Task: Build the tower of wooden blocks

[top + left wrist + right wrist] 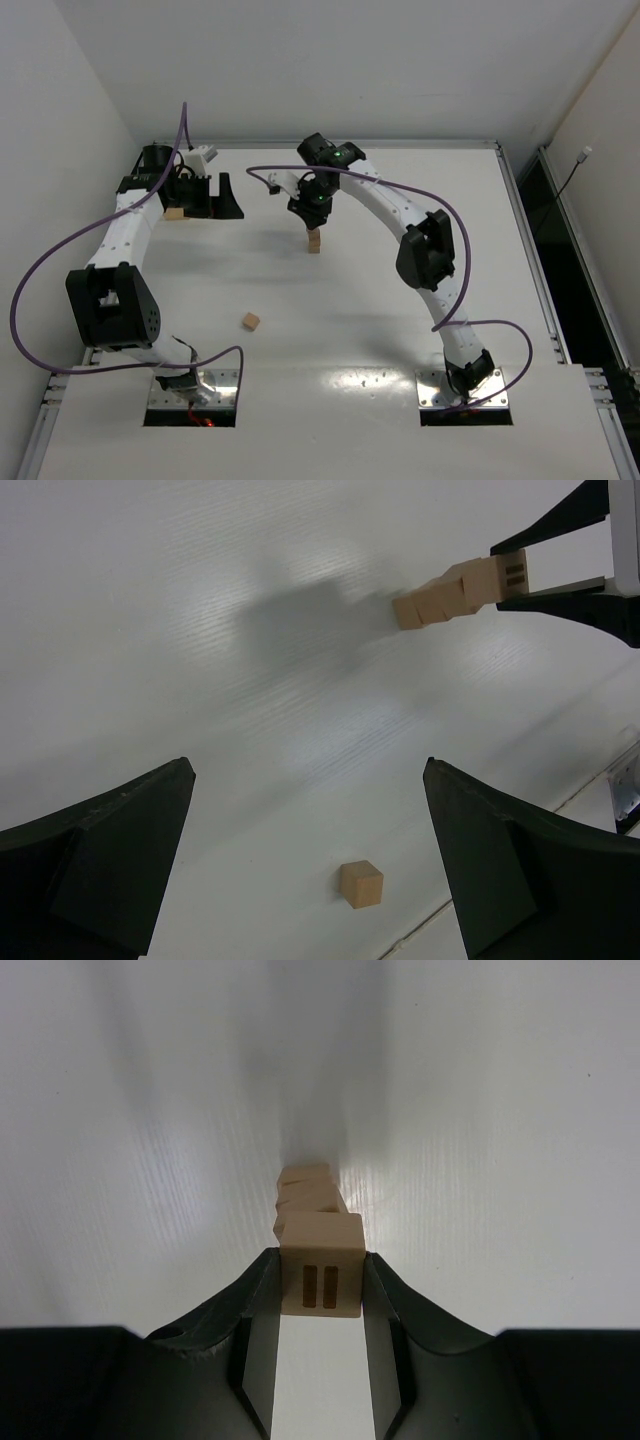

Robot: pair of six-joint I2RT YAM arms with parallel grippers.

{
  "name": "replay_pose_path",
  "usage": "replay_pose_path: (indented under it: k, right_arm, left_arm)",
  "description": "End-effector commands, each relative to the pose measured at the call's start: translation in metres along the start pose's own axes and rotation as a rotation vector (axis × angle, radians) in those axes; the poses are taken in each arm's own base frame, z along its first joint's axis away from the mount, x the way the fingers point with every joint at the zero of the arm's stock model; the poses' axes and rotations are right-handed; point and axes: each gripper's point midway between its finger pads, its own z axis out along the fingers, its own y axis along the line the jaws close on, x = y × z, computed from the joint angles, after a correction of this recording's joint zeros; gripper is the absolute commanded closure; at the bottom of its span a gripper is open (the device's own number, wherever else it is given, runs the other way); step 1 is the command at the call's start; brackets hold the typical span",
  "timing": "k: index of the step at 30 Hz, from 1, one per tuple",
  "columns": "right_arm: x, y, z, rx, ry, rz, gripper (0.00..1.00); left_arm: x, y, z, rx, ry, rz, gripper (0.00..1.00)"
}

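The wood block tower (314,241) is a thin column of small tan cubes at mid-table; it also shows in the right wrist view (308,1192) and the left wrist view (432,603). My right gripper (320,1282) is shut on the top cube (320,1260), which has two dark bars on its face and sits at the column's top. In the top view that gripper (314,216) hangs straight over the tower. My left gripper (310,875) is open and empty above a loose cube (361,884) at the far left (175,213). Another loose cube (250,321) lies nearer.
The table's front edge seam runs close beside the nearer loose cube. Purple cables (420,190) loop over both arms. The right arm's elbow (428,250) stands right of the tower. Walls close in on the left and back.
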Motion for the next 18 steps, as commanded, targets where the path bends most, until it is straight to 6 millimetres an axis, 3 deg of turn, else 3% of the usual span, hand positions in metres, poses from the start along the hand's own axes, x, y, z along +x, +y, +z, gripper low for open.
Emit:
replay_pose_path:
  k: [1, 11, 18]
  right_arm:
    - [-0.0104, -0.0042, -0.0002, 0.022, -0.031, -0.012, 0.87]
    - [-0.0072, -0.0062, -0.0038, 0.026, -0.031, 0.006, 0.61]
    - [-0.0047, -0.0048, -0.0018, 0.021, -0.024, 0.009, 0.59]
  left_arm:
    - [-0.0066, -0.0054, -0.0009, 0.024, -0.029, 0.023, 0.02]
    - [-0.0066, -0.0054, -0.0009, 0.024, -0.029, 0.023, 0.02]
    - [-0.0066, -0.0054, -0.0009, 0.024, -0.029, 0.023, 0.02]
